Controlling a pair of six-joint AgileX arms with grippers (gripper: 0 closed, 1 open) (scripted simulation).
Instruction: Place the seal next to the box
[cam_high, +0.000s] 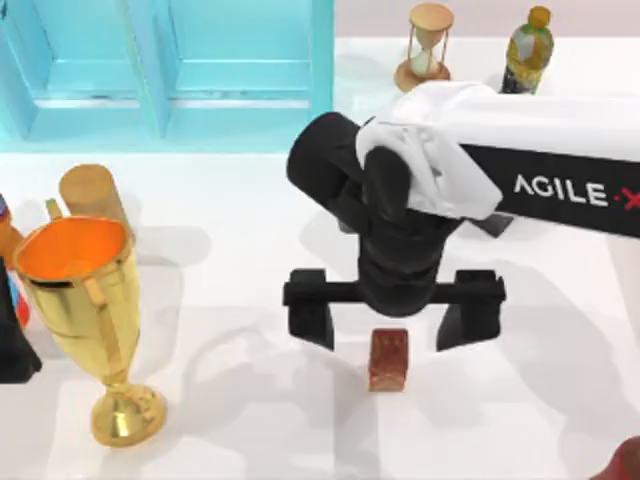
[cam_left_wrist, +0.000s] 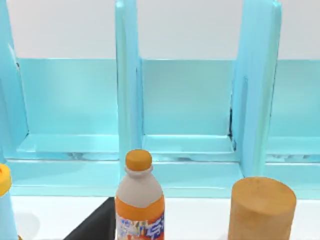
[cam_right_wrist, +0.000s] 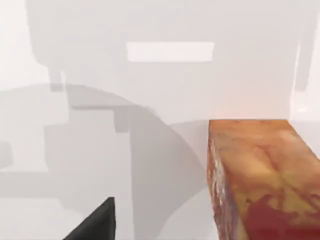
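The seal (cam_high: 388, 360), a small reddish-brown block with orange mottling, stands upright on the white table near the front middle. My right gripper (cam_high: 388, 322) hangs over it, open wide, with one black finger (cam_high: 310, 310) on each side of the seal and well apart from it. In the right wrist view the seal (cam_right_wrist: 260, 180) is close up and nothing touches it. The box is out of view. A black part of my left arm (cam_high: 14, 345) sits parked at the table's left edge.
A golden trophy (cam_high: 90, 300) and a wooden cylinder (cam_high: 90, 195) stand at the left. A light-blue cabinet (cam_high: 170, 70) fills the back left. An hourglass (cam_high: 428, 45) and a green bottle (cam_high: 528, 50) are at the back right. An orange bottle (cam_left_wrist: 140, 200) stands before the cabinet.
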